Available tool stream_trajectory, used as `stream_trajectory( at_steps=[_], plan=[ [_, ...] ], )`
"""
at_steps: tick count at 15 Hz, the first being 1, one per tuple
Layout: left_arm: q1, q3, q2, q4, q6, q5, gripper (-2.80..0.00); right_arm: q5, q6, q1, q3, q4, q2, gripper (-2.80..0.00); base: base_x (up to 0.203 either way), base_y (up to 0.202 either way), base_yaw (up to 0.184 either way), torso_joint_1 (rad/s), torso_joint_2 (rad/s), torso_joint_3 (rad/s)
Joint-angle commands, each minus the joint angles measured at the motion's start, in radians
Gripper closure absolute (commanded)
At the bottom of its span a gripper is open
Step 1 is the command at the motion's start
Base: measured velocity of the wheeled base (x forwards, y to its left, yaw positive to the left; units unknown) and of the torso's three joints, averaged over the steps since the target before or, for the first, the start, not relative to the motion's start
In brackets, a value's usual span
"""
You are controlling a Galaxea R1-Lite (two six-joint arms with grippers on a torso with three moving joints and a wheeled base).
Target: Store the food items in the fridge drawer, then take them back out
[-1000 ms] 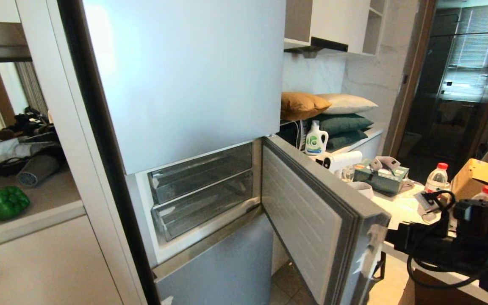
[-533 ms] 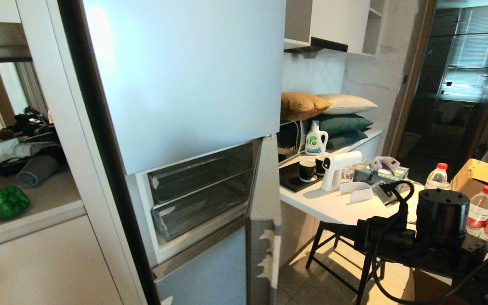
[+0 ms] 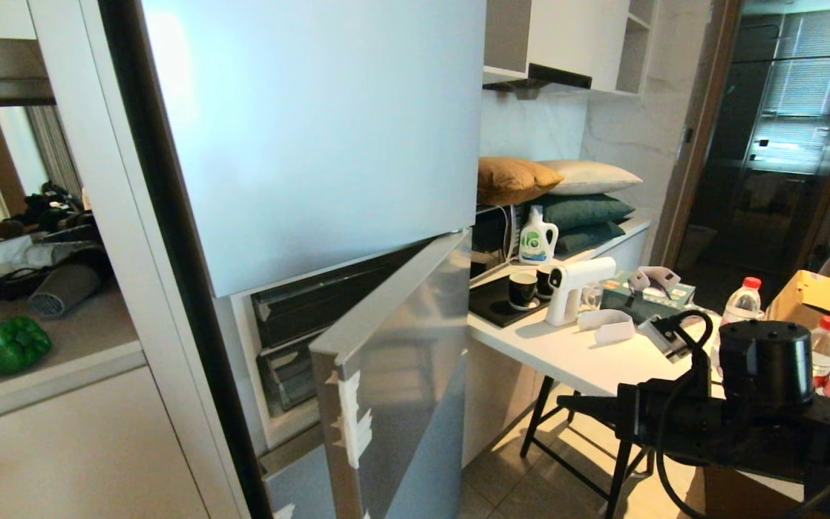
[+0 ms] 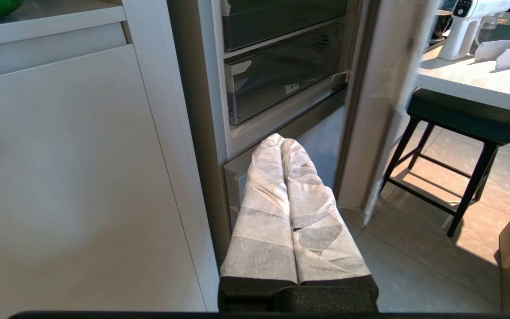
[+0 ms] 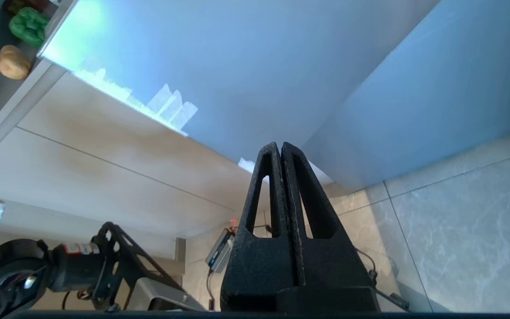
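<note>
A tall pale blue fridge [image 3: 300,130] is filling the middle of the head view, standing ahead and to the left of the right gripper. Its middle door [image 3: 393,375] is swinging shut: a second ago it was standing wide open toward the right, and now it is angled halfway across the opening, covering much of the two clear drawers. The lower one, the fridge drawer [image 4: 281,71], is sitting pushed in and looking empty, up beyond the left gripper.

The right arm [image 3: 746,425] is hanging low at the right edge of the head view, well apart from the door's edge. The right gripper [image 5: 280,153] is pointing at the blue door panel, its black fingers pressed fully together and gripping nothing. The left gripper [image 4: 281,144], wrapped in white cloth, is resting low in front of the fridge, also closed and empty.

The green pepper [image 3: 4,344] is lying on the counter shelf well to the left of the fridge, far from both grippers. The potato [image 5: 13,62] is sitting just beside it.

With both foods out on the shelf and the door closing, the task is probably nearing its end.
</note>
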Motion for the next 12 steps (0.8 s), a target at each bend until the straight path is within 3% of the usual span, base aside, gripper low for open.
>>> stream_trajectory(
  at_steps=[1, 4, 12],
  plan=[
    [0.000, 0.000, -0.001, 0.001, 0.000, 0.000, 0.00, 0.004, 0.003, 0.000, -0.005, -0.002, -0.031, 0.00, 0.000, 0.000, 0.000, 0.000, 0.00, 0.000],
    [0.000, 0.000, -0.002, 0.001, 0.000, 0.000, 0.00, 0.005, 0.003, 0.001, -0.050, -0.002, -0.008, 0.00, 0.000, 0.000, 0.000, 0.000, 0.00, 0.000],
    [0.001, 0.000, -0.002, 0.001, 0.000, 0.000, 0.00, -0.020, -0.006, 0.025, -0.404, -0.008, 0.479, 0.00, 0.000, 0.000, 0.000, 0.000, 0.00, 0.000]
  ],
)
